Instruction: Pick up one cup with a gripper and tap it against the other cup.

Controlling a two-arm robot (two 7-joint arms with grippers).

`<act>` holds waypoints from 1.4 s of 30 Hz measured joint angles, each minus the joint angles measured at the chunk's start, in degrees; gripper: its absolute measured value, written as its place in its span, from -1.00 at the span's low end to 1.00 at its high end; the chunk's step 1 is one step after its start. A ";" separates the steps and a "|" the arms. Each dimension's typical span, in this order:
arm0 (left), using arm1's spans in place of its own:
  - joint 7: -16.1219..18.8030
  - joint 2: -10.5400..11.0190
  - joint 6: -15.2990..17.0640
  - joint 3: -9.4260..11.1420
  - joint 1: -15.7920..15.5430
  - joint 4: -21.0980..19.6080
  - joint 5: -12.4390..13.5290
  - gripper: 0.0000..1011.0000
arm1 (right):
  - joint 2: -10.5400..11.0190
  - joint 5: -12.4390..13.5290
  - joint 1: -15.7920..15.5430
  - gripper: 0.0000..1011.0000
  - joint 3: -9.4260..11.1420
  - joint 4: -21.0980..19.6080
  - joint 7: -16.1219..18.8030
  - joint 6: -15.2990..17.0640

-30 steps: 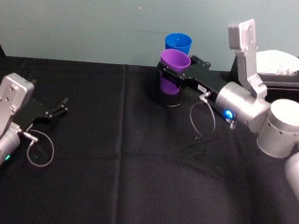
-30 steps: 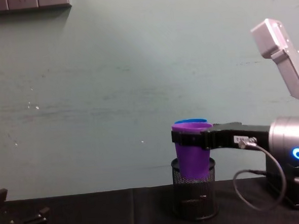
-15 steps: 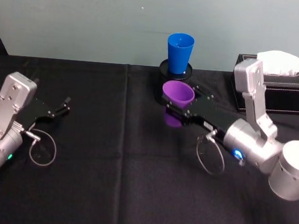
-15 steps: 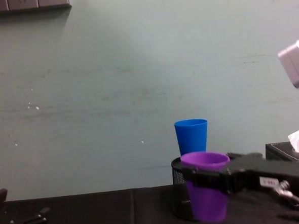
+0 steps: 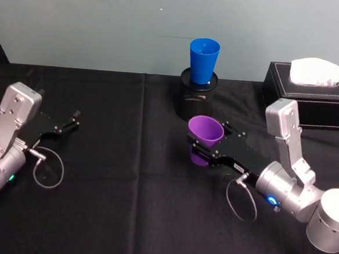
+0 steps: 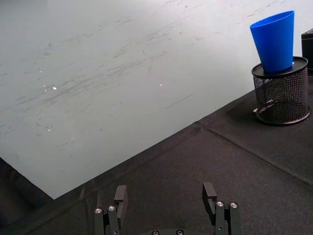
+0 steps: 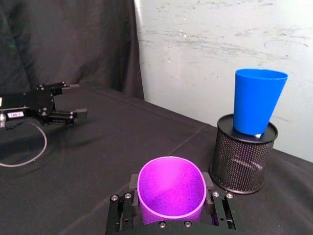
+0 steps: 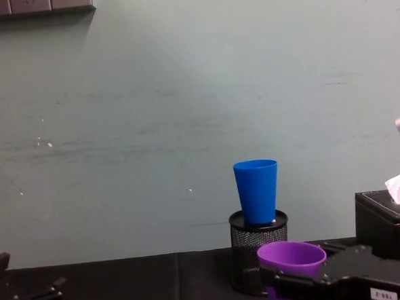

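Observation:
The purple cup [image 5: 204, 137] [image 7: 170, 192] [image 8: 292, 263] stands upright just above the black cloth near the table's middle, with my right gripper [image 5: 203, 145] [image 7: 171, 203] shut on its sides. The blue cup [image 5: 204, 60] [image 7: 257, 101] [image 8: 257, 191] [image 6: 275, 41] sits upright on the flat top of an upturned black mesh pen holder [image 5: 196, 100] [image 7: 240, 156] at the back, apart from the purple cup. My left gripper [image 5: 71, 122] [image 6: 166, 200] rests open at the table's left, holding nothing.
A black tissue box [image 5: 311, 96] [image 8: 388, 220] with white tissue stands at the back right. A pale wall [image 8: 151, 126] closes off the far edge of the table. Black cloth [image 5: 123, 205] covers the table.
My right gripper has carried the purple cup away from the blue cup and the pen holder, toward me and lower. The left arm has stayed put.

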 joint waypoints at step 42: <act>0.00 0.00 0.00 0.00 0.00 0.00 0.00 0.99 | -2.88 -2.71 -1.78 0.45 1.13 5.54 1.00 -4.84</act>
